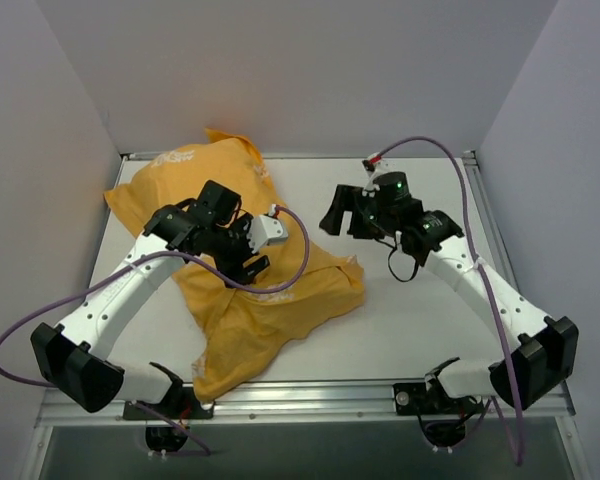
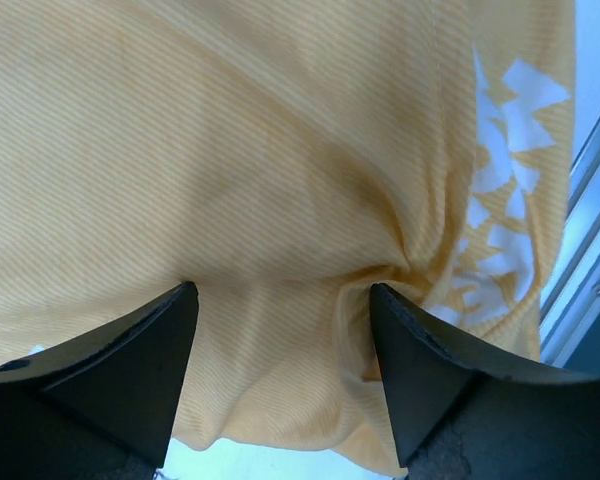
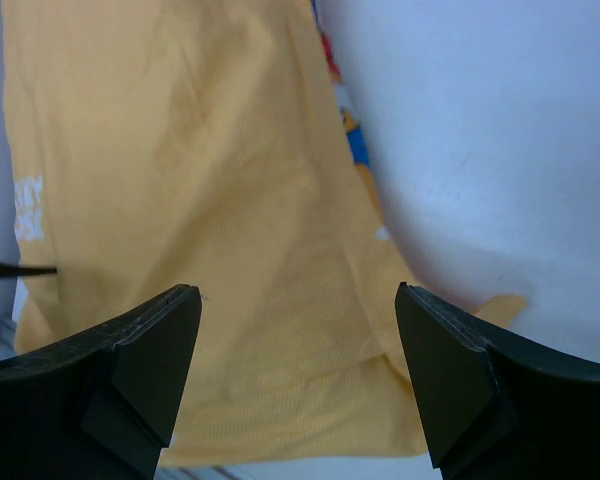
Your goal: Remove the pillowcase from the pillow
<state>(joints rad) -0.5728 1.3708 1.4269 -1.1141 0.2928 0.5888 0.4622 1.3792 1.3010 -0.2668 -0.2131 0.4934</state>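
Top external view is showing the pillowcase (image 1: 270, 300) lying crumpled on the left half of the worktop (image 1: 430, 300), running from the far left corner toward the near edge. No white pillow is showing in any view, and whether it is sitting inside the cover cannot be told. The cloth is looking thin, light and limp, so it is likely to bunch and slide rather than hold a shape. A pinch on a hem or a raised fold should be gripping better than one on a flat stretch.

The left end effector (image 1: 252, 268) is hovering over the middle of the cover with its fingers spread. Its wrist view is showing a pucker of fabric just beside one fingertip, with nothing pinched. The right end effector (image 1: 332, 215) is hanging above bare worktop just right of the cover, fingers also spread. A purple cable (image 1: 307, 250) is looping over the fabric beside the left wrist and could snag during a lift.
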